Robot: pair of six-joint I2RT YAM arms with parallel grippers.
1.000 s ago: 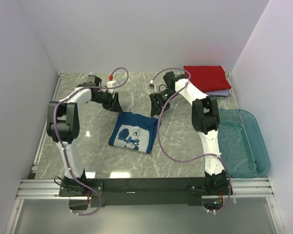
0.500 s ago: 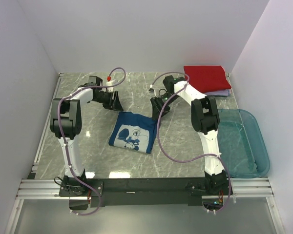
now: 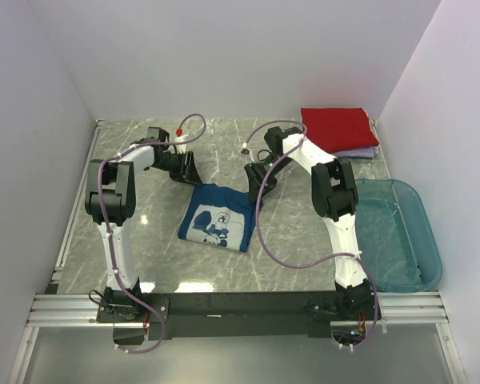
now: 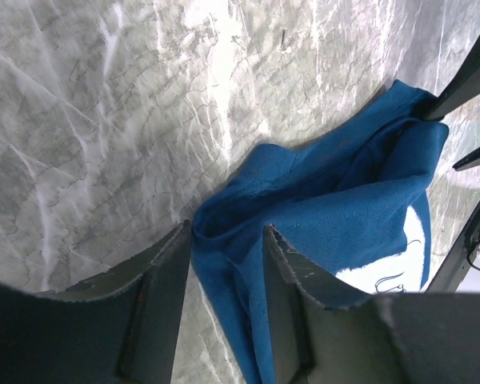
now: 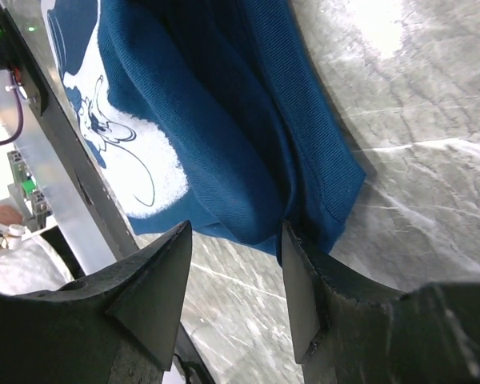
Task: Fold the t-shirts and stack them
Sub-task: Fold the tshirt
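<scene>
I see my left fingers (image 4: 164,296) parted, straddling one far corner of the dark blue printed t-shirt (image 3: 218,218), which lies on the grey marble surface (image 3: 152,232). My right fingers (image 5: 156,280), also unclenched, straddle the other far corner.

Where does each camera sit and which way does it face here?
Top external: high behind the bases, looking down at the grey marbled table, the dark blue printed t-shirt, the folded red t-shirt atop the pale lavender t-shirt, and the translucent teal plastic tub; both arms show.
Left wrist: on the left gripper, facing down; its dark fingers straddle a blue fold.
Right wrist: on the right gripper, facing down; its fingers flank the blue edge.
Shared: all three see the blue t-shirt.
</scene>
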